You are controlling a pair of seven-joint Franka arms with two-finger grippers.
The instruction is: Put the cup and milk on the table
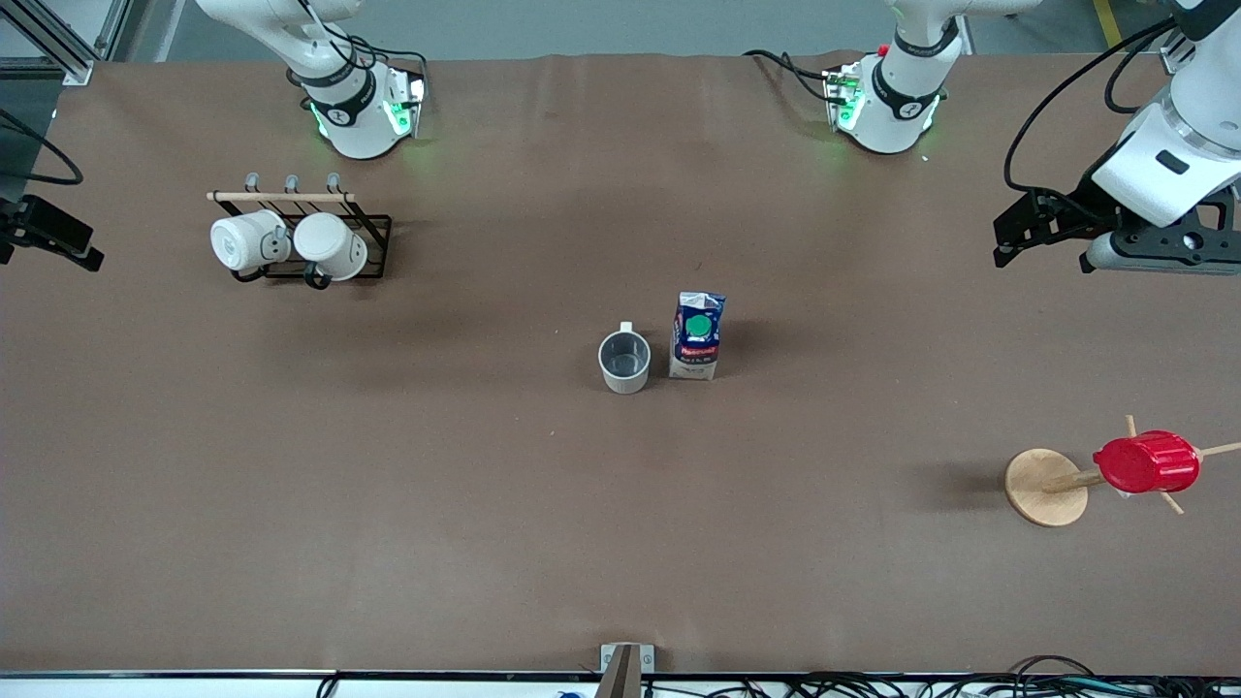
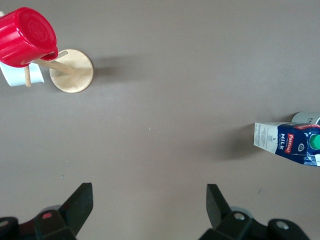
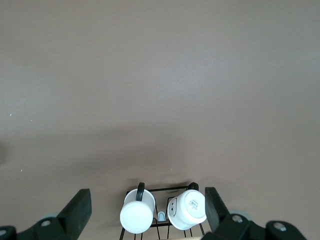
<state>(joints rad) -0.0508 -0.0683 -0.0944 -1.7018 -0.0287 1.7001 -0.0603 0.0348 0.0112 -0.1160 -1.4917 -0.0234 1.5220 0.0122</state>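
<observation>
The cup (image 1: 624,361), cream-white with a grey inside, stands upright on the brown table (image 1: 388,504) near its middle. The milk (image 1: 697,335) stands upright right beside it, toward the left arm's end. In the left wrist view the milk (image 2: 287,142) shows at the edge, with a sliver of the cup (image 2: 307,118) next to it. My left gripper (image 1: 1042,252) hangs open and empty above the table at the left arm's end, its fingers wide apart (image 2: 148,200). My right gripper (image 1: 48,254) is open and empty (image 3: 147,205) above the right arm's end of the table.
Two white mugs (image 1: 286,242) hang on a black wire rack (image 1: 373,247) at the right arm's end, seen also in the right wrist view (image 3: 137,215). A red ribbed cup (image 1: 1146,461) sits on a wooden peg stand (image 1: 1045,487) at the left arm's end.
</observation>
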